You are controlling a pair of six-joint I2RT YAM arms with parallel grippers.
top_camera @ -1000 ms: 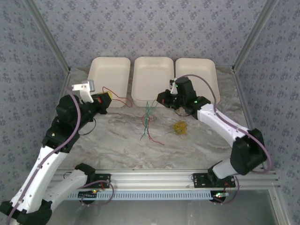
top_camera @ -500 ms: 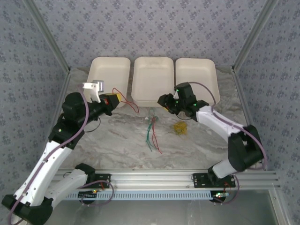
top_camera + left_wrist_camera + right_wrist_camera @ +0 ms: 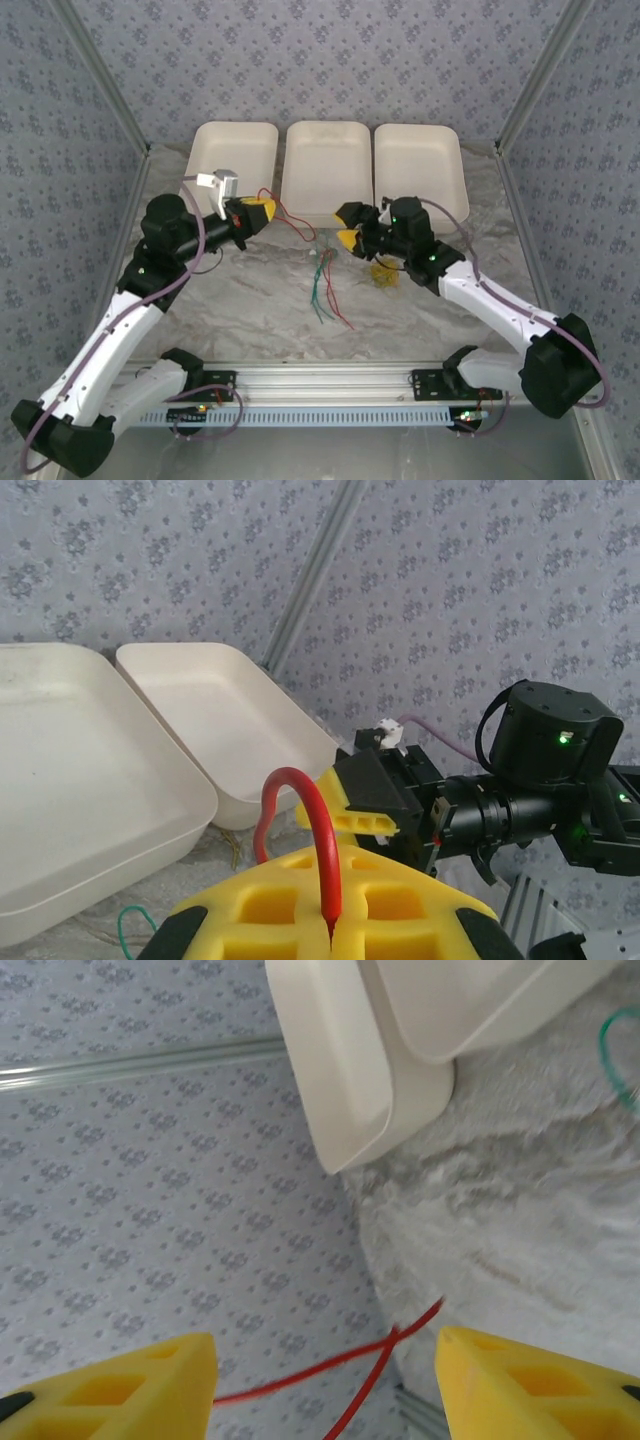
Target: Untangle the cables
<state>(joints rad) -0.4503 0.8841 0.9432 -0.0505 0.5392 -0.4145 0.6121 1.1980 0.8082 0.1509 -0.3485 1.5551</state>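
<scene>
Pulling one thin red wire (image 3: pixel 330 870) out of the tangle seems to be the step. The left hand (image 3: pixel 262 209) pinches it tight near the white foam trays (image 3: pixel 320 170), and the right hand (image 3: pixel 347 225) gapes wide. The green and red strands (image 3: pixel 322 290) lie on the tabletop (image 3: pixel 250 300). Next move probably needs a steady sideways draw.

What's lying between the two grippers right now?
In the top view, the red cable pinched in the left gripper trails across that gap toward the open right gripper; the green cables lie on the table just on the near side.
</scene>
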